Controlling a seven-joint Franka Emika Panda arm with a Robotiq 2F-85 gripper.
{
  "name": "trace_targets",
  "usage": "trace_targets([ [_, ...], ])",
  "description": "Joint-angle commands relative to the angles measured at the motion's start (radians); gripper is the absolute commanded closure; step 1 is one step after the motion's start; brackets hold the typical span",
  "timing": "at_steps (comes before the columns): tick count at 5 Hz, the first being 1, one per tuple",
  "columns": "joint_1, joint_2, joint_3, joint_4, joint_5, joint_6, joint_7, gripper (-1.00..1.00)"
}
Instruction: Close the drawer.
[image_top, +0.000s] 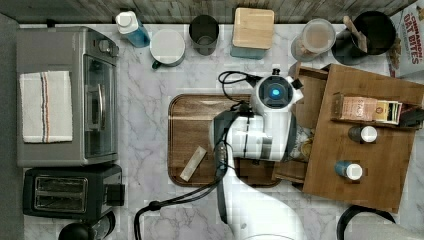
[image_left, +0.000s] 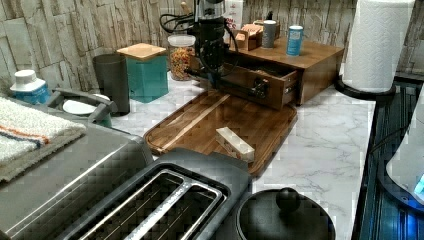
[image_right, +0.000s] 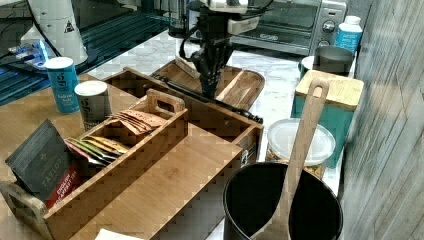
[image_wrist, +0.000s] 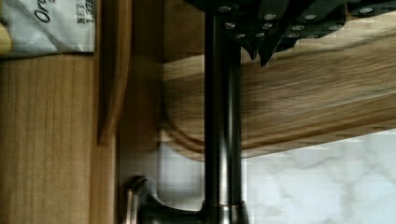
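Observation:
The drawer (image_top: 311, 97) stands pulled out from the wooden cabinet toward the dark tray; in the left view its front face (image_left: 265, 87) juts past the cabinet. A long black bar handle (image_right: 235, 110) runs across its front. My gripper (image_right: 209, 94) points straight down at the middle of that handle, on the tray side of it. In the wrist view the fingertips (image_wrist: 262, 53) sit together, shut, just beside the bar (image_wrist: 222, 116) and not around it. In the left view the gripper (image_left: 216, 82) hangs right in front of the drawer. A white packet (image_wrist: 46, 23) lies inside the drawer.
A dark rounded tray (image_top: 190, 125) with a small wooden block (image_top: 193, 163) lies in front of the drawer. The cabinet top (image_top: 370, 145) carries bottles and a tea box. Jars line the back wall; a toaster oven (image_top: 65, 117) and toaster (image_top: 70, 192) stand at the top view's left.

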Motion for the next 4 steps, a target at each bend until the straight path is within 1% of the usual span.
trace_targets([
  [1, -0.279, 0.0, -0.177, 0.044, -0.042, 0.077, -0.301, 1.0],
  [2, -0.315, 0.047, -0.187, 0.103, -0.029, 0.044, -0.372, 1.0],
  [3, -0.284, 0.013, -0.218, 0.088, -0.035, 0.016, -0.315, 1.0],
  [4, -0.302, 0.011, -0.198, 0.088, -0.044, 0.015, -0.309, 1.0],
])
